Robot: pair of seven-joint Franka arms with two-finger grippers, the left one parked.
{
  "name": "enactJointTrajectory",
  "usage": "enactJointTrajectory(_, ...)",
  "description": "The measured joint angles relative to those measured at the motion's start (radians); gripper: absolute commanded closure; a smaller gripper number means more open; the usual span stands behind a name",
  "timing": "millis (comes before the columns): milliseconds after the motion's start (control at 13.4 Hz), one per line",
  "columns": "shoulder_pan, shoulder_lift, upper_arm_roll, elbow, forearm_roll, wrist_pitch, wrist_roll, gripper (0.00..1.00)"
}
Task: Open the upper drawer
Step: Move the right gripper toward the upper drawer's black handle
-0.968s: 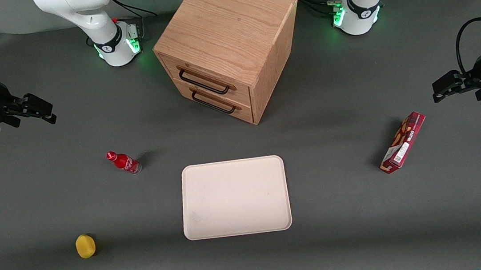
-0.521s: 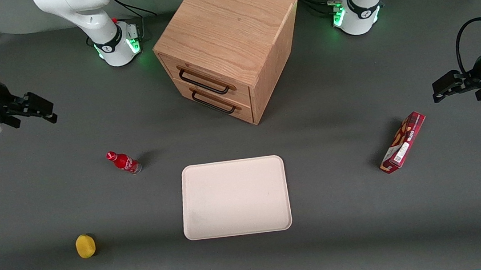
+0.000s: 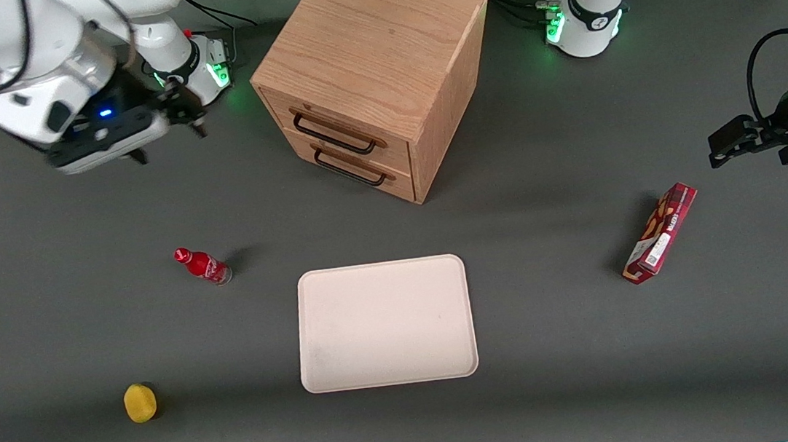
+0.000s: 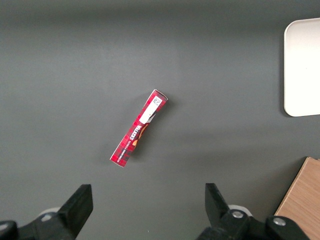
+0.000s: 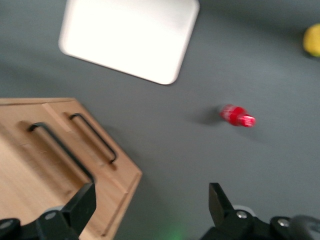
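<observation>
Upper drawer [image 3: 339,133] shut, handle [image 5: 61,149] partly hidden by wide-spread pincer [image 5: 150,210], well apart from cabinet [image 3: 377,62].

A red snack box [image 4: 138,127] lies flat on the grey table [image 4: 75,60]

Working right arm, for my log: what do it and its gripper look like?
White glossy rounded shells, with a black band at the green-lit base by the light oak wooden cabinet. A black cable runs along the arm. The gripper, above the table toward the working arm's end, has a white-and-black body with a small blue light and black fingers, spread open.
</observation>
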Motion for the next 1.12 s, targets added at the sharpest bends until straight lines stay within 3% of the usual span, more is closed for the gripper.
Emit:
enactJointTrajectory(149,0.000,0.031,0.025,0.026,0.061,0.000,-0.038,0.00)
enactJointTrajectory(447,-0.003,0.096,0.024,0.041,0.137,-0.001,-0.297,0.00)
enactJointTrajectory(670,-0.001,0.145,0.030,0.041,0.204,-0.005,-0.338,0.00)
enactJointTrajectory(1117,0.006,0.228,0.074,0.036,0.215,0.006,-0.401,0.00)
